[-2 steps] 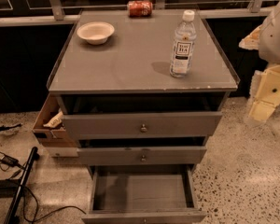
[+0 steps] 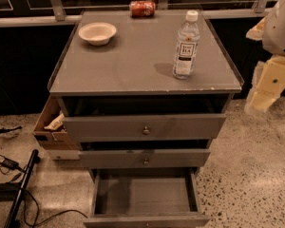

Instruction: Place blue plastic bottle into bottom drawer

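Grey cabinet top holds bottle, upright, near 4 o'clock corner; gripper hangs off 3 o'clock side, bottle approx 10 o'clock from it. Grip state: open, empty. At 6 o'clock, bottom drawer open.

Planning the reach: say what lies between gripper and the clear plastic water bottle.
Camera view: only bare grey cabinet top separates the cream gripper, right of the cabinet, from the clear plastic water bottle.
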